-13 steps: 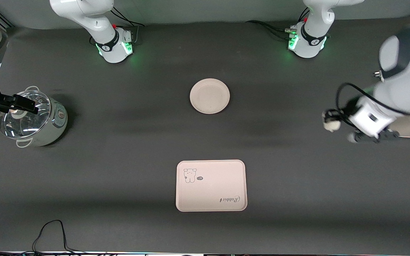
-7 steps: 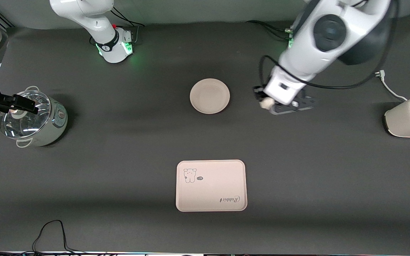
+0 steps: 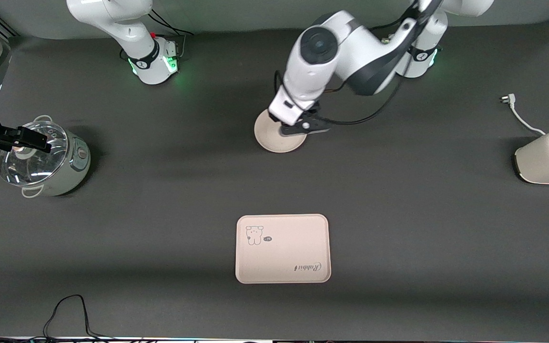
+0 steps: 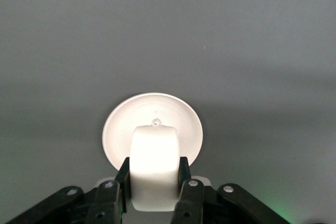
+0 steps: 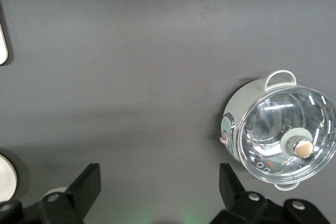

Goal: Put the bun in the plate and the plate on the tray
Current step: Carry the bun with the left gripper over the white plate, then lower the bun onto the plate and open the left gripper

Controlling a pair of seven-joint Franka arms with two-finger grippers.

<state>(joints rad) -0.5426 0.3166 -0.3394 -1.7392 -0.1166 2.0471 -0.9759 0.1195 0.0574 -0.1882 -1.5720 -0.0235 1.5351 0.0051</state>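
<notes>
My left gripper (image 4: 154, 182) hangs over the plate (image 3: 274, 139), its fingers (image 4: 122, 178) pinching the bun (image 4: 154, 167) between them. The plate sits on the table, farther from the front camera than the tray (image 3: 282, 248) and well apart from it. My right gripper (image 5: 157, 192) waits spread wide near the pot (image 5: 281, 129).

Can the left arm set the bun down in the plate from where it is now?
Probably yes: the left gripper holds the bun directly above the plate, which lies bare with nothing between them.
</notes>
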